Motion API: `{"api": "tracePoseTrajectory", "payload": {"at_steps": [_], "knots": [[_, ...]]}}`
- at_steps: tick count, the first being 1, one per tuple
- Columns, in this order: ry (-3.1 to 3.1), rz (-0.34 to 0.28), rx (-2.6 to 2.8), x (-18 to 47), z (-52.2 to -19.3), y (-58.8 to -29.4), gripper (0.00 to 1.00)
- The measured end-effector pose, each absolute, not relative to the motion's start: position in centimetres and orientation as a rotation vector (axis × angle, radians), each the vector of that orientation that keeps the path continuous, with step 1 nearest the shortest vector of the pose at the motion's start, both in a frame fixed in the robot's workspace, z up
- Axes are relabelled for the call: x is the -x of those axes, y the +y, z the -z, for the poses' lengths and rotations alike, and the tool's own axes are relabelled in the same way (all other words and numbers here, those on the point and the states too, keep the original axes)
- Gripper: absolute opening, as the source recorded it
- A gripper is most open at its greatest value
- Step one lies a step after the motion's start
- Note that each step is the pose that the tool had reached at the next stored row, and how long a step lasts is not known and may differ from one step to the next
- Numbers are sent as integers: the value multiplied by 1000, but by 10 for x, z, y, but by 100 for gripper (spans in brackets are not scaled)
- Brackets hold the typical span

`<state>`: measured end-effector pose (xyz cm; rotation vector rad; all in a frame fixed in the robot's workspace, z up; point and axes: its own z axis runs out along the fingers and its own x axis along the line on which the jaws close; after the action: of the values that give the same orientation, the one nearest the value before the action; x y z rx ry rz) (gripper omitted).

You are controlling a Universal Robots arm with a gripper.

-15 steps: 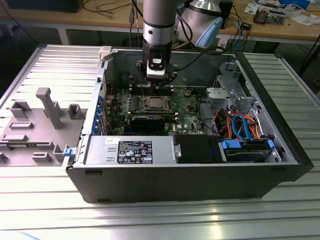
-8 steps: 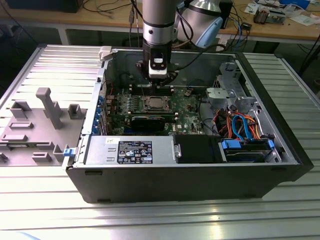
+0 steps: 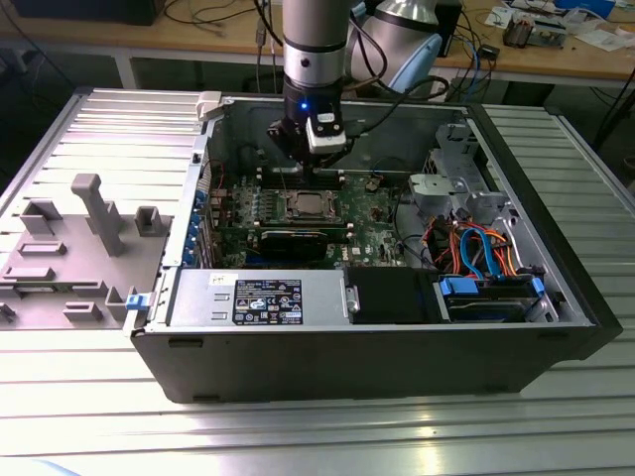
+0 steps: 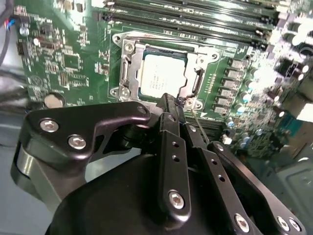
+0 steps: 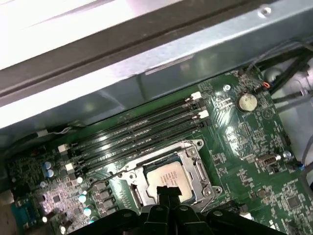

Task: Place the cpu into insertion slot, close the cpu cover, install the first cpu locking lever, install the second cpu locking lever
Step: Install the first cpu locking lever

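Hangs low over the green motherboard (image 4: 63, 63) with gripper (image 4: 177, 102) clenched, tips at the edge of the insertion slot (image 4: 166, 42), likely positioned for latching it; shows cpu (image 4: 164, 73) seated there beneath cpu cover (image 4: 131, 73).

The silver-grey square cpu (image 4: 161, 77) is seated flat in the silver-rimmed insertion slot (image 4: 116, 40) on the green board (image 4: 73, 63); the shiny cpu cover (image 4: 128, 73) is laid flat, framing it.
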<state>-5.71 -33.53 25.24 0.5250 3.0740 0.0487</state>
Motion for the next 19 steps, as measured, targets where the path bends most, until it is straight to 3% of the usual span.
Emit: {"api": "tracePoseTrajectory", "payload": {"at_steps": [19], "knots": [[3123,-54,-50,57,-252,-335,11]]}}
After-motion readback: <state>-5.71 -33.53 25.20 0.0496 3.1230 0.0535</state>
